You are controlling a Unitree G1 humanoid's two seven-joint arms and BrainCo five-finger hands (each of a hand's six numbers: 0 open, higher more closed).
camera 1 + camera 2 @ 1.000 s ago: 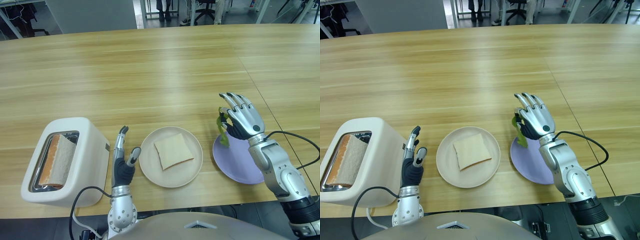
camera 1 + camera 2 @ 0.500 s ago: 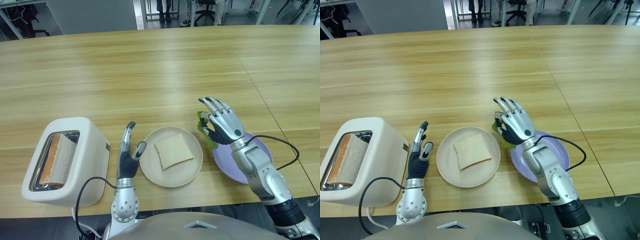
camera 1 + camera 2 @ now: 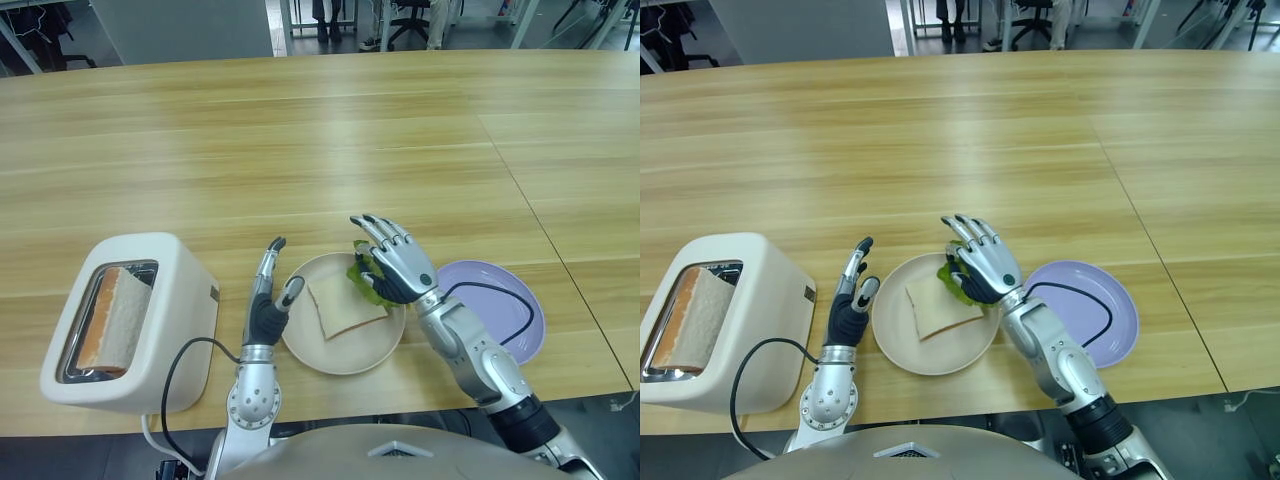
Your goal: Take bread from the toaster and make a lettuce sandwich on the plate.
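While my right hand [image 3: 398, 268] hangs over the far right edge of the round cream plate [image 3: 345, 358], its fingers are only slightly curled. They're spread and bent, with a crinkly green lettuce [image 3: 360, 279] leaf pinched underneath them. The leaf is ruffled and thin, and it dangles just below my fingertips, right over the far right corner of the bread slice [image 3: 340, 308]. I can't tell if it's touching the bread.

That slice is pale, square and flat, with a soft matte face. It lies in the middle of the smooth plate, just under and to the left of those fingers.

Off to the right of them there's a glossy lilac plate [image 3: 515, 300], round and shallow.

My left hand [image 3: 268, 305] stands edge-on with its fingers straight and pointing away from me, holding nothing. The cream plate's rim is just beside them on the right.

Left of those fingers is the toaster [image 3: 175, 320], a rounded cream box with a metal-lined slot. One more slice [image 3: 115, 320] with a brown crust stands on edge inside it.

It's all sitting on a light wood-grain table [image 3: 300, 150].
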